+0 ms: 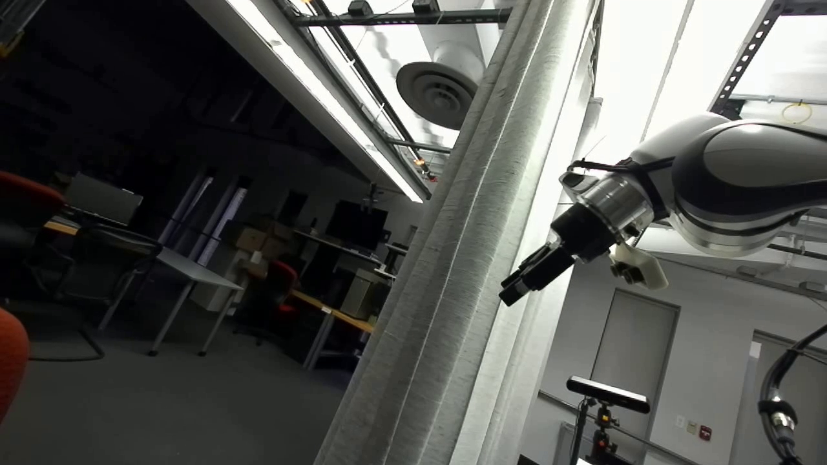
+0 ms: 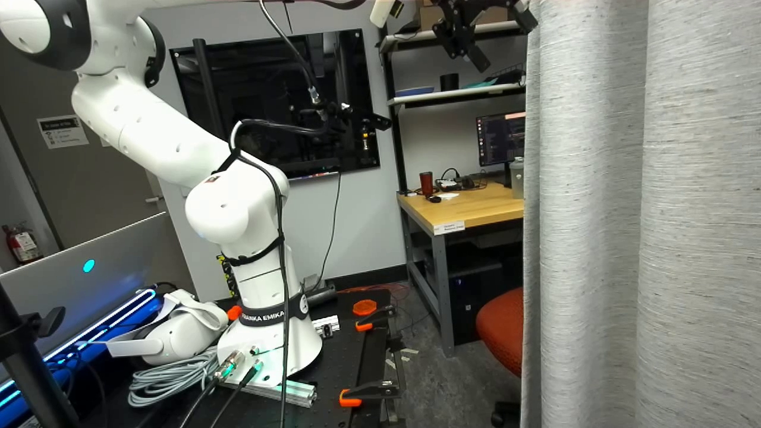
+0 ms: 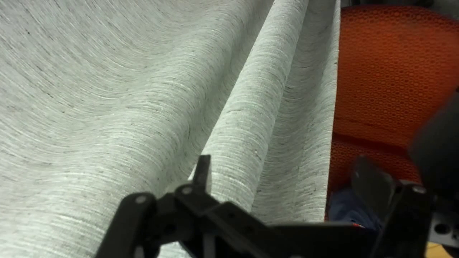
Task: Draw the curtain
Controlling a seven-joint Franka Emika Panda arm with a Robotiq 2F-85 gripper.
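Apparently we are at the reach, with the drawing itself not yet begun; so we judge from how things lie. From the left in an exterior view, we have the white arm (image 2: 160,134), then a wooden desk (image 2: 475,202) farther back, then a red chair (image 2: 499,333) partly hidden by cloth. Near the top the gripper (image 2: 503,41) hangs, as we see it, just left of the curtain (image 2: 594,214), which fills the right side, near us, in tall upright folds.

Again from the left, now in the wrist view: cloth spreads across the left and middle, one of the fingers (image 3: 202,172) stands in front of a fold, the free edge runs down to its right, and the other finger shows farther right, in front of an orange mesh (image 3: 387,71). The fingers are spread well apart, that edge between them as we look, and they grip nothing. Whether either touches the fabric we cannot tell.

What is done, we would say, is the lining up at the edge. What is left is closing on the cloth, pulling it along and releasing it; which way it should travel we cannot read here.
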